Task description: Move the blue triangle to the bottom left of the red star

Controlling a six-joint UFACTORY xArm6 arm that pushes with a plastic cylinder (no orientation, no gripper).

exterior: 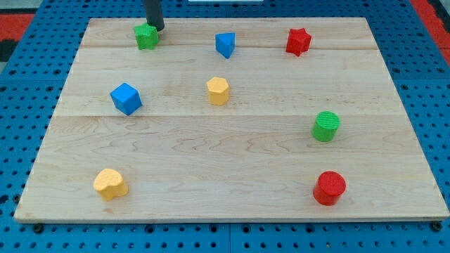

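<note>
The blue triangle [225,44] lies near the top middle of the wooden board [232,161]. The red star [298,41] lies to its right, near the view's top right, at about the same height. The dark rod comes down at the view's top left; my tip [156,28] rests just right of and behind the green star [146,36], well left of the blue triangle.
A blue cube [126,98] sits at the left. A yellow hexagon [218,91] is in the middle. A green cylinder [325,126] and a red cylinder [329,187] are at the right. A yellow heart [110,184] is at the bottom left.
</note>
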